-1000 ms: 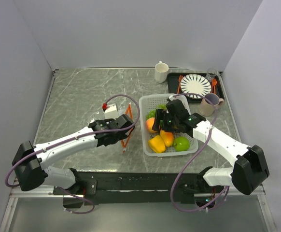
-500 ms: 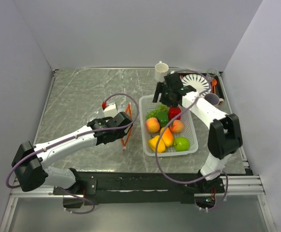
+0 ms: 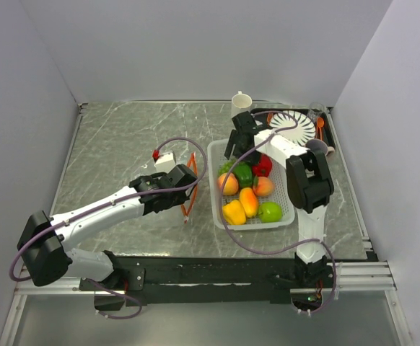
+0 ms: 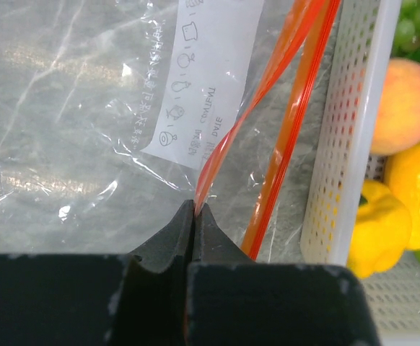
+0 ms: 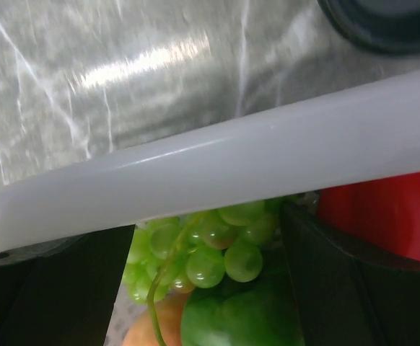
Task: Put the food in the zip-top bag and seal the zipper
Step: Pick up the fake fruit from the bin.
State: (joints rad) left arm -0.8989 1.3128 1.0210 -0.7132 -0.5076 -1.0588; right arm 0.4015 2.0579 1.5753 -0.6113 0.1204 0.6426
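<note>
The clear zip-top bag [image 4: 80, 108] is held up by its mouth left of the white mesh basket [image 3: 286, 215]. My left gripper [image 3: 186, 178] is shut on one lip of the orange-red zipper [image 4: 217, 151], so the mouth gapes; the other lip [image 4: 286, 151] runs beside the basket [image 4: 343, 144]. The food lies in the basket: peach [image 3: 228, 184], green pepper [image 3: 244, 174], a red piece [image 3: 263, 166], orange piece [image 3: 248, 202], yellow pepper [image 3: 234, 213] and green apple [image 3: 270, 212]. My right gripper [image 3: 233, 150] is open at the basket's far rim, its fingers [image 5: 51, 288] either side of green grapes [image 5: 221, 252].
A white mug [image 3: 241, 101] stands just beyond the basket. A striped plate [image 3: 296, 128] sits on a black tray at the back right, with a pinkish cup [image 3: 318, 148] beside it. A small white camera sits on my left wrist.
My right arm has swung from over the basket's middle to its far rim, and the gripper now points down at the grapes. The left gripper still holds the zipper lip.
</note>
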